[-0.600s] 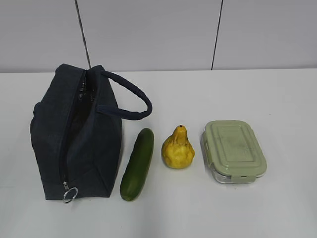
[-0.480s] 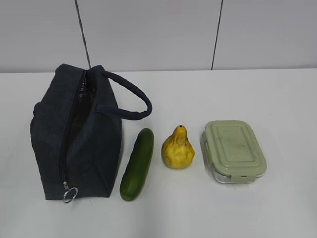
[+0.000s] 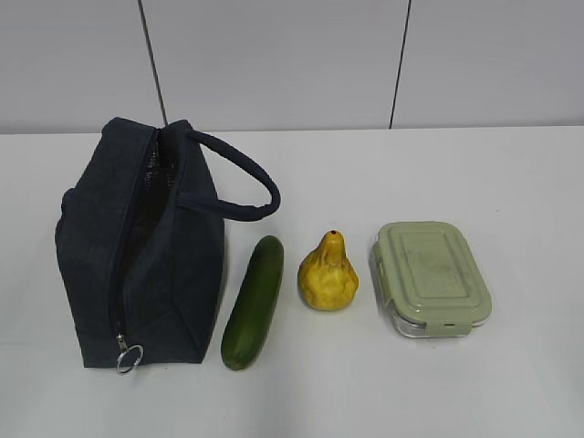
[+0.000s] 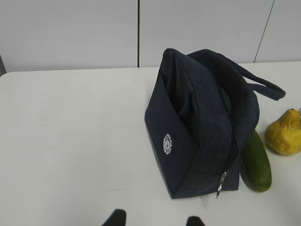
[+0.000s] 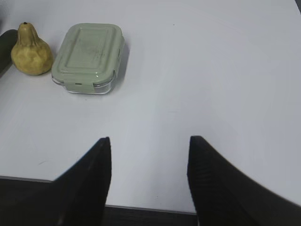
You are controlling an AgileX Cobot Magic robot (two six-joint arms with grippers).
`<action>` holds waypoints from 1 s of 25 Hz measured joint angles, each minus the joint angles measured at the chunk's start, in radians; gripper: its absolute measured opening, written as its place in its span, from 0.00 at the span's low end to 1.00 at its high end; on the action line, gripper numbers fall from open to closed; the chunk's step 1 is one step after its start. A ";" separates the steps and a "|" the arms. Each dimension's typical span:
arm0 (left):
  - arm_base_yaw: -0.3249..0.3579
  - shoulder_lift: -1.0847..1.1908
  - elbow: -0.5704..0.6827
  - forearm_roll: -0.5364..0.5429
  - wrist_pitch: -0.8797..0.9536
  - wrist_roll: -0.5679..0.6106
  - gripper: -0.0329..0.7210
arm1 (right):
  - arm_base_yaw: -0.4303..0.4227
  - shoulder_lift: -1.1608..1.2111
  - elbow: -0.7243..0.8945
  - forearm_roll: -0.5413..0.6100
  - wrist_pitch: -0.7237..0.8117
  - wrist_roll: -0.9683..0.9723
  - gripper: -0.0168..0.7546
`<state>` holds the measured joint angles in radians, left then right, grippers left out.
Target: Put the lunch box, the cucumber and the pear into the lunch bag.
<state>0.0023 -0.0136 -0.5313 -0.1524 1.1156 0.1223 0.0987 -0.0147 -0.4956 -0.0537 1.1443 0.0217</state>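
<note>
Exterior view matches the earlier pictures: nothing on the white tabletop [image 3: 474,182] has shifted, and neither arm enters it. Seen from the right wrist, the right claw [image 5: 148,155] hangs low over the near edge with its dark fingers [image 5: 91,174] standing apart and nothing between them; ahead and to its left sits the lunch box [image 5: 88,58], clear glass under a sage-green clip lid, and just left of that the pear [image 5: 31,51], yellow, wrinkled, upright on its base. From the left wrist, only the two tips of the left claw [image 4: 153,219] show at the bottom edge, parted and empty; ahead and to its right the lunch bag [image 4: 202,127] stands upright, dark navy, its zip open along the top and its handle looping rightward. Just beyond the bag's right side lies the cucumber [image 4: 256,162], dark green, flat on the tabletop.
</note>
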 joint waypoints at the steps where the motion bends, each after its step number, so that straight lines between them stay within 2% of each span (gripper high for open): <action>1: 0.000 0.000 0.000 0.000 0.000 0.000 0.36 | 0.000 0.014 -0.005 0.000 -0.004 0.000 0.55; 6: 0.000 0.000 0.000 0.000 0.000 0.000 0.36 | 0.000 0.198 -0.076 -0.053 -0.045 -0.011 0.56; 13: 0.000 0.000 0.000 0.000 0.000 0.000 0.36 | 0.000 0.430 -0.175 -0.066 -0.172 0.003 0.67; 25: 0.000 0.000 0.000 0.000 0.000 0.000 0.36 | 0.000 0.903 -0.437 -0.076 -0.220 0.045 0.68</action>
<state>0.0023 -0.0136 -0.5313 -0.1524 1.1156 0.1223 0.0987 0.8883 -0.9324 -0.1296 0.9248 0.0670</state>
